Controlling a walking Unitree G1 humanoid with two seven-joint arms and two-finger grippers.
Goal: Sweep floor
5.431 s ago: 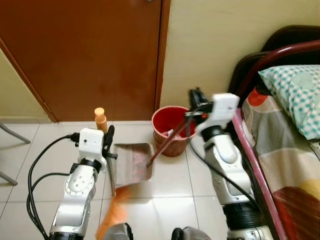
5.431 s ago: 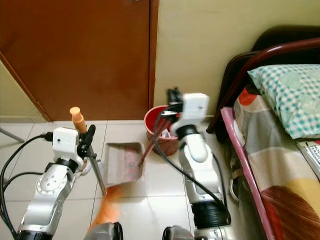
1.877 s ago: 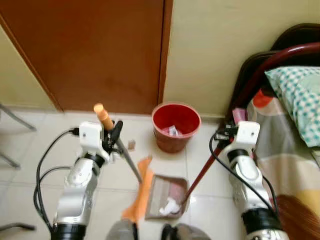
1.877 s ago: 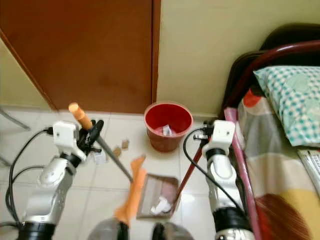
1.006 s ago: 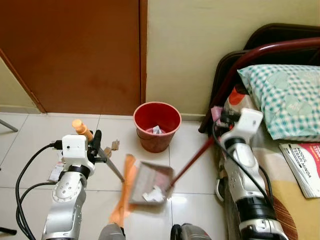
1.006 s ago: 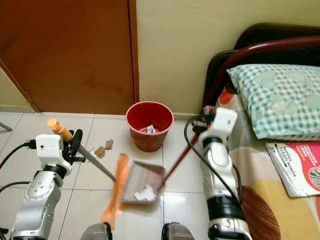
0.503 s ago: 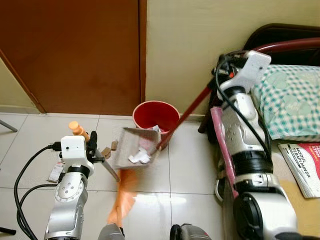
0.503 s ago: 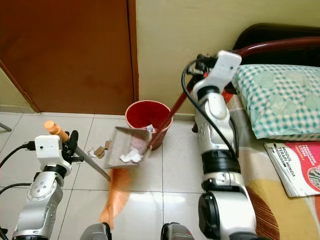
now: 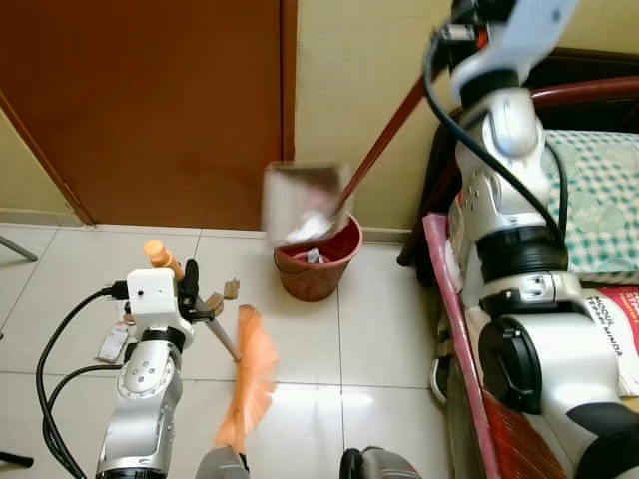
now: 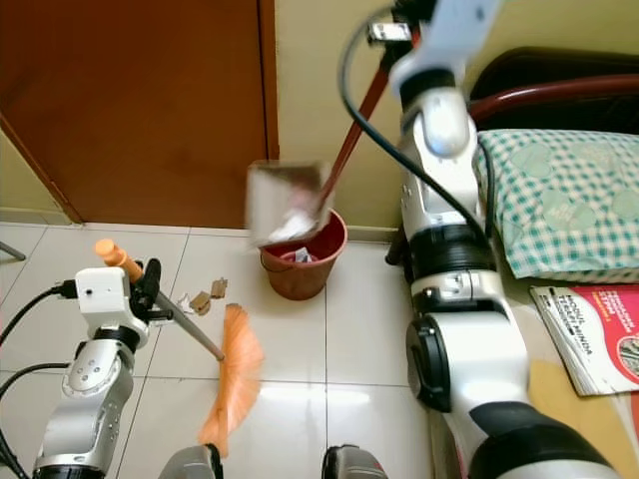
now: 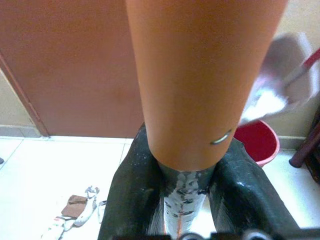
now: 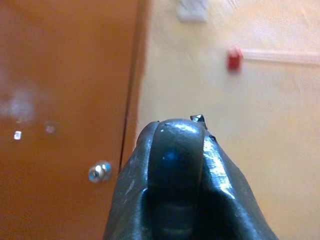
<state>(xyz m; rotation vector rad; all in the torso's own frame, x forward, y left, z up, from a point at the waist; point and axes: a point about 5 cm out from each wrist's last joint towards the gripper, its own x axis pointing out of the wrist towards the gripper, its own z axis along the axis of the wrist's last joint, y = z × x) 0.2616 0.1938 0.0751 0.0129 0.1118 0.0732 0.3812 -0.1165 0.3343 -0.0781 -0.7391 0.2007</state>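
My right gripper (image 9: 459,22) is raised high against the wall, shut on the long red handle (image 9: 384,125) of the grey dustpan (image 9: 303,203). The pan hangs tilted and blurred just above the red bin (image 9: 318,261), with white litter in it. Lower left, my left gripper (image 9: 189,297) is shut on the broom's shaft below its orange grip (image 9: 157,252); the orange bristles (image 9: 250,384) rest on the tiles. In the left wrist view the orange grip (image 11: 200,75) sits between my black fingers (image 11: 130,200), with the bin (image 11: 260,145) beyond.
Brown and white scraps (image 9: 222,292) lie on the tiles left of the bin, near a white paper (image 9: 112,344). A brown door (image 9: 150,100) stands behind. A bed with a checked pillow (image 9: 599,200) and dark red frame (image 9: 589,90) borders the right.
My right arm has swung the dustpan up from beside the bin's rim to above the bin, and tipped it. The broom and left arm have hardly moved.
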